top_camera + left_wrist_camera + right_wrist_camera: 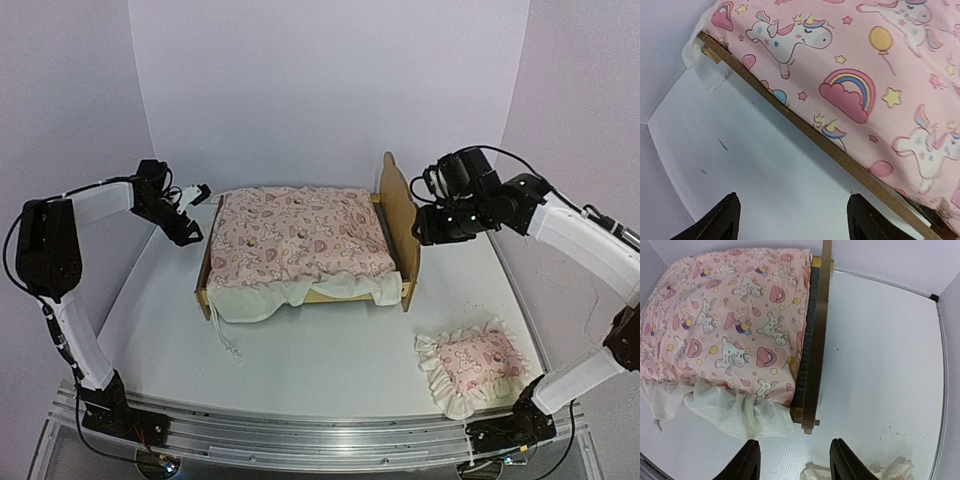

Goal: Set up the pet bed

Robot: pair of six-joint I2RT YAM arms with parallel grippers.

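Pet bed sits mid-bench toward the back wall, headboard at its right end. Pink cushion lies on the frame, with its white ruffle hanging over the near rail.

Left end effector hovers off the bed's foot end, just beside the rail. The wrist view shows its fingers spread wide with only bare bench between them. It holds nothing and touches nothing.

Right end effector is up beside the headboard, on its outer side. Its fingers stand parted at a moderate gap, empty and clear of the wood.

Small ruffled pillow lies on the bench at the near right, well apart from the bed.
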